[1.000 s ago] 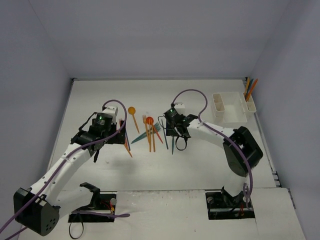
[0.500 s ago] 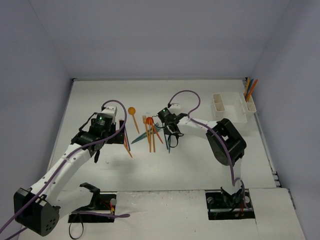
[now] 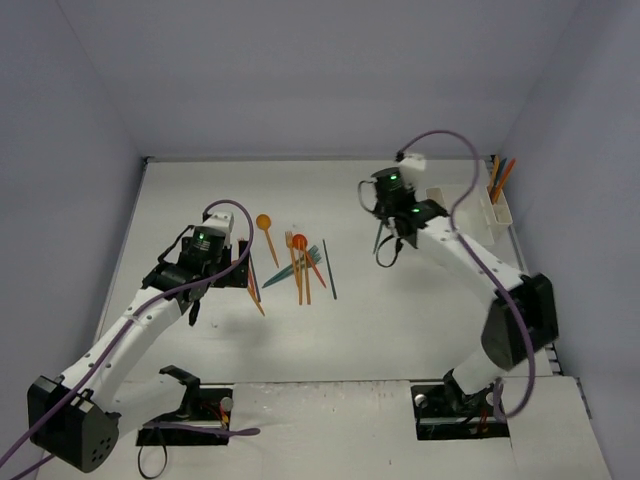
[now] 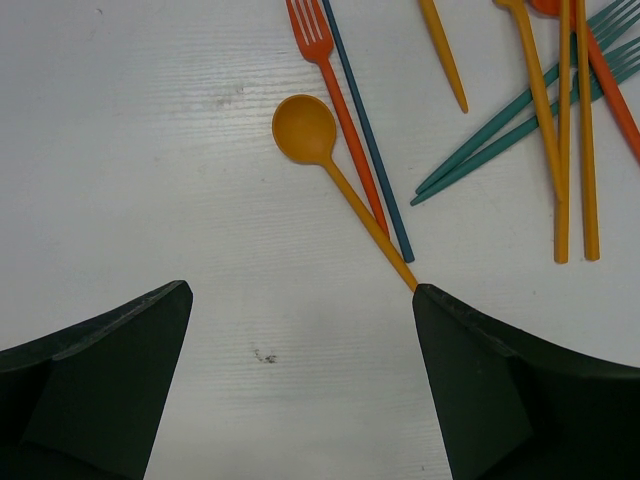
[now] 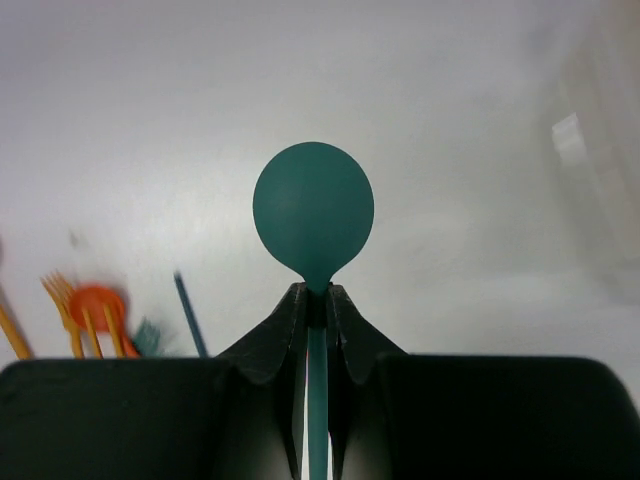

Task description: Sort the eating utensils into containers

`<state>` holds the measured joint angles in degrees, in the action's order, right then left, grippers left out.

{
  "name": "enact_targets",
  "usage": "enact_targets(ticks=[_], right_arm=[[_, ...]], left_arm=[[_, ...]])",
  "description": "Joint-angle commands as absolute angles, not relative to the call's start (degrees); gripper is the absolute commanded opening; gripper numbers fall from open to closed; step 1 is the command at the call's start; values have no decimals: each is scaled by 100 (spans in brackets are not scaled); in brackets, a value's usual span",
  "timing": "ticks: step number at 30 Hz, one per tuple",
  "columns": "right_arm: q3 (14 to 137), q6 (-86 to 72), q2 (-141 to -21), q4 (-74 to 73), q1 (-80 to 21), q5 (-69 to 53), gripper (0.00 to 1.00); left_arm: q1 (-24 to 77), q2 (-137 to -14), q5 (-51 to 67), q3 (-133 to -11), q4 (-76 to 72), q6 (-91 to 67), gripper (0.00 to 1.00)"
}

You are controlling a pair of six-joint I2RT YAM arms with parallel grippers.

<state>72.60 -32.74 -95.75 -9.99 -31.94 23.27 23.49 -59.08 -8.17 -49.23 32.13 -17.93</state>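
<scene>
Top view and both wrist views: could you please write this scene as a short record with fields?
left gripper: open, over the table, orange spoon just ahead
right gripper: shut on teal spoon, bowl ahead of the fingers
loose utensils: lying flat in a pile, mid table
holder: right edge of table, a few utensils standing inside

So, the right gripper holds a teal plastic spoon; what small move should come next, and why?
Probably swing the right gripper toward the white plastic compartment holder on its right. It is shut on the teal plastic spoon, and a few slim plastic utensils already stand in that holder.
</scene>
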Motion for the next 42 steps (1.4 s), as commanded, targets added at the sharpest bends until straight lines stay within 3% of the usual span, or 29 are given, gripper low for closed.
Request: enact_targets(ticks=[1,11,15,29,42], right_arm=[[7436,-2555,-7853,-671,-2014,3201,0],[6821,-1296,-7105,1061,1249,1518,0],[6708,-1271,-7349,1819,1788,1125,0],[6462,-1496,-8562,3131,2021,782,0],[5757,-1579,-8487,3644,2039,929,0]], left_arm=[[2312,-5834,-964,-5054,2977,-1703,91],[2312,-5793,-1024,-5062,2979,-1645,91],[2312,-5766,-1078,-5062,2976,-1617,91],[2312,-5845,-1213,-5062,2988,-1564,91],[2312,-5918,-1231,-5071,2988,-1556,91]])
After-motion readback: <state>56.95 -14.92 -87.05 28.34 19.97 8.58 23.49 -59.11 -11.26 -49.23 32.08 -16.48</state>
